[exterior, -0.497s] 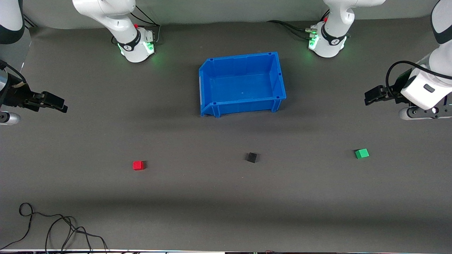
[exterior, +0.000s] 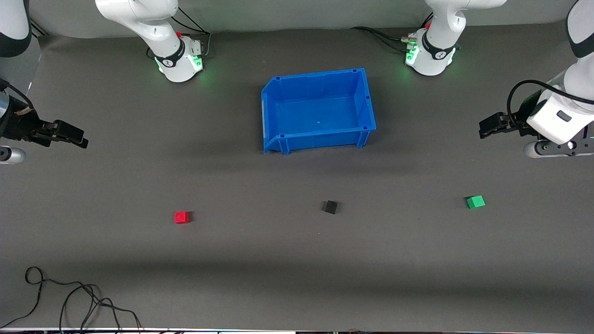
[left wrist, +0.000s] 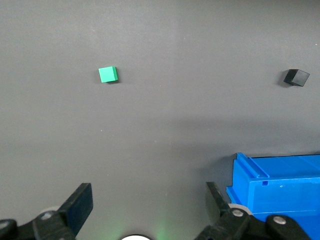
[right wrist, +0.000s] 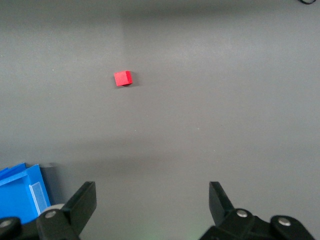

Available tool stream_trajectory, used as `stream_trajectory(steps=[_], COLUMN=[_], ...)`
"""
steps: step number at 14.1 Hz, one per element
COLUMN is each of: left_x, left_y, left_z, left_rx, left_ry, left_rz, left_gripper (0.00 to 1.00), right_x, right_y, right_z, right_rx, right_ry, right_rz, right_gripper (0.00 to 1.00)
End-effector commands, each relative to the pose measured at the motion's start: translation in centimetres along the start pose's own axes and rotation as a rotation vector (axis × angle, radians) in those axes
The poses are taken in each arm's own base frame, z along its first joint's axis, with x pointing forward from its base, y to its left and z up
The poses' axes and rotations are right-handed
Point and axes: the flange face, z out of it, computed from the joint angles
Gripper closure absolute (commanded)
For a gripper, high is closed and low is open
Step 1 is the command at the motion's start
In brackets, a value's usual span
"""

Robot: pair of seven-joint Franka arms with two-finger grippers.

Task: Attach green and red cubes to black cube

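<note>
Nothing much has moved since a moment ago; only the right gripper [exterior: 76, 138] has shifted a tiny bit. Nearest the front camera sits the red cube [exterior: 182, 217], toward the right arm's end of the table. A little farther off are the black cube [exterior: 330, 207] in the middle and the green cube [exterior: 475, 202] toward the left arm's end. All three look small, light and hard, best pinched on two flat sides. Farther still stands the blue bin [exterior: 366, 99]. Both claws hang spread wide and empty, well apart from the cubes, the left gripper [exterior: 491, 126] up over its table end
</note>
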Motion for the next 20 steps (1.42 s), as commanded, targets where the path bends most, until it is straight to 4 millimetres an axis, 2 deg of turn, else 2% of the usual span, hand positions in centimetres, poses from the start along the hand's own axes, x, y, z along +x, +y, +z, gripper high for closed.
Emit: stream_trajectory(steps=[1,4,5,7,10,12,14,16,18,20], left_x=[-0.8,-0.8,-0.7,-0.5,0.0,0.8,2.0,3.6,5.5,7.1], left_y=[-0.3,-0.3,-0.3,-0.4,-0.4,-0.5,-2.1,-2.6,-3.4,-4.8], left_z=[-0.5,-0.4,-0.3,0.0,0.8,2.2,4.9,8.8,12.3,15.3], left_rx=[0.014,0.014,0.014,0.015,0.017,0.016,0.013,0.018,0.043,0.044], left_ry=[-0.001,-0.001,-0.002,0.000,-0.005,-0.002,-0.003,-0.036,-0.053,-0.061], left_rz=[0.012,0.013,0.013,0.011,0.011,0.008,-0.022,-0.032,-0.041,-0.060], left_gripper=[0.00,0.00,0.00,0.00,0.00,0.00,0.00,0.00,0.00,0.00], right_x=[0.3,0.3,0.3,1.4,3.9,4.7,5.1,5.7,6.7,7.8], right_y=[-0.1,0.1,0.0,-0.6,-1.7,-2.1,-2.3,-3.2,-3.4,-4.1], right_z=[-0.8,-0.9,-0.9,-0.9,-0.9,-0.7,-0.1,0.6,2.1,5.0], right_rx=[0.020,0.020,0.022,0.044,0.089,0.099,0.092,0.098,0.102,0.068], right_ry=[0.016,0.017,0.018,0.039,0.034,0.023,0.016,0.013,0.005,-0.034], right_rz=[-0.007,0.022,0.083,0.322,0.773,1.047,1.203,1.309,1.368,1.362], right_gripper=[0.00,0.00,0.00,0.00,0.00,0.00,0.00,0.00,0.00,0.00])
